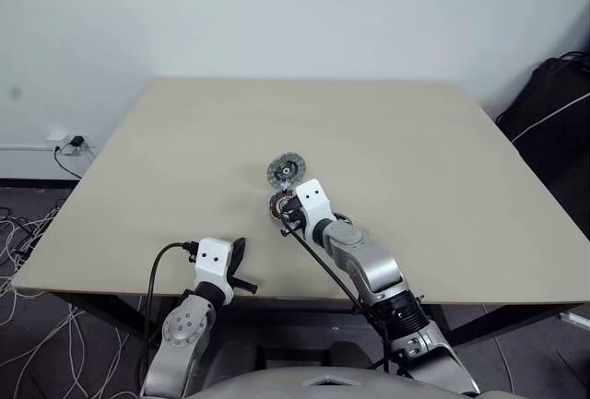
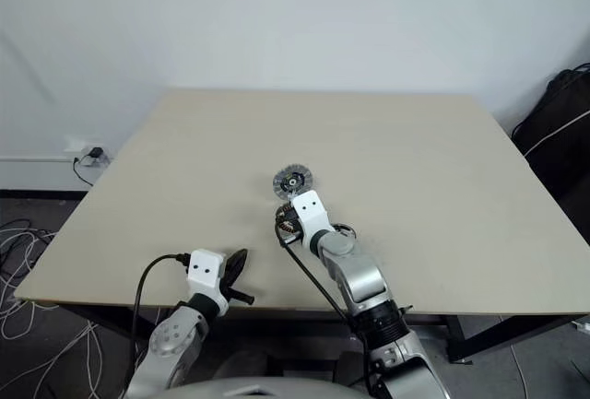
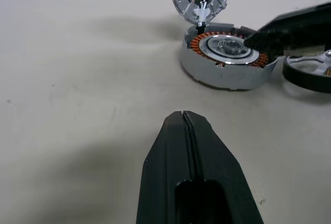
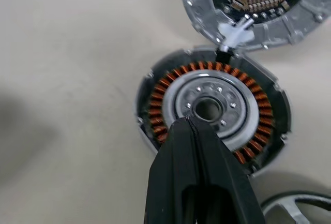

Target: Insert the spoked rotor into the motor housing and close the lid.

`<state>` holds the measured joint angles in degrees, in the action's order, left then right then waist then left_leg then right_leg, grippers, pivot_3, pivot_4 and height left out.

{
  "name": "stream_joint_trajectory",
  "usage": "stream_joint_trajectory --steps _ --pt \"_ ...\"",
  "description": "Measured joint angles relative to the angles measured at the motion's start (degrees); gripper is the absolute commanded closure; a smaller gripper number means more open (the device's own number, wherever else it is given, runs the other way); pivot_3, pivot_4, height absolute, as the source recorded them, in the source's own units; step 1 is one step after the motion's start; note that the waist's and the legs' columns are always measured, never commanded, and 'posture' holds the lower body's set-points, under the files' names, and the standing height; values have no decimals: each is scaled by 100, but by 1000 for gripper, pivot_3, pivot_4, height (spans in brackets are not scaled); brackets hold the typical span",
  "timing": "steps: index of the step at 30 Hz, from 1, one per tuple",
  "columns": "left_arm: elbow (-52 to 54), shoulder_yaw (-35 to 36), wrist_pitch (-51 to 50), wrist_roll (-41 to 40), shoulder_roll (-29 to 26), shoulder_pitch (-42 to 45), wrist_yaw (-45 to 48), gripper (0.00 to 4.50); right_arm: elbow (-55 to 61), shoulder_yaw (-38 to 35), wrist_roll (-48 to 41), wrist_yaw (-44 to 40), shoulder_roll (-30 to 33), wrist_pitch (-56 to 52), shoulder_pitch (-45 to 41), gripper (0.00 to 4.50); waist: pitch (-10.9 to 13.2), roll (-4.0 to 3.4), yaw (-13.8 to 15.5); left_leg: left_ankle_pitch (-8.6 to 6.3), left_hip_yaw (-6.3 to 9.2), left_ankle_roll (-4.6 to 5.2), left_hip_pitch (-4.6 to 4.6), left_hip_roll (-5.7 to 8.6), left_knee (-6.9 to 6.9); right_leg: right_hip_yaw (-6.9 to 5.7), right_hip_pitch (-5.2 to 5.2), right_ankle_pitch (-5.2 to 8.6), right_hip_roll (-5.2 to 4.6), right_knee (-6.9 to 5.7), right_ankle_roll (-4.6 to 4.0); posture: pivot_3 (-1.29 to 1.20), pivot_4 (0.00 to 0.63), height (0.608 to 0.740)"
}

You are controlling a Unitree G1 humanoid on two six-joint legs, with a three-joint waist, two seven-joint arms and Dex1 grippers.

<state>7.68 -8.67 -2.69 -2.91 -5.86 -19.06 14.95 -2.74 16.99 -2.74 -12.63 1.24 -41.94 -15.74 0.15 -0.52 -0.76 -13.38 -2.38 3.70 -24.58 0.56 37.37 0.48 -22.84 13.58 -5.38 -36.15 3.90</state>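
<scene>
The motor housing lies open on the table, its copper windings ringing a silver centre. My right gripper is shut with nothing in it, its tip over that silver centre. The lid sits folded back beyond the housing, ribbed face showing, joined to it by a small silver piece at the rim. The spoked rotor lies flat on the table right beside the housing, under the right gripper's white body. My left gripper is shut and empty, near the table's front edge, pointing at the housing from a distance.
The beige table has bare surface all around the parts. Cables and a wall socket lie off its left side. A black bag sits off its right side.
</scene>
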Motion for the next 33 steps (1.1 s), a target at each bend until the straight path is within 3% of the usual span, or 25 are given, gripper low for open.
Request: stream_joint_trajectory --steps 33 --pt "4 -117 -183 -117 -16 71 61 4472 -868 -120 65 46 -192 395 -392 4500 4 -6 -17 1 -1 -2 0 -1 -3 2 -3 0 8 -1 0 0 0 740"
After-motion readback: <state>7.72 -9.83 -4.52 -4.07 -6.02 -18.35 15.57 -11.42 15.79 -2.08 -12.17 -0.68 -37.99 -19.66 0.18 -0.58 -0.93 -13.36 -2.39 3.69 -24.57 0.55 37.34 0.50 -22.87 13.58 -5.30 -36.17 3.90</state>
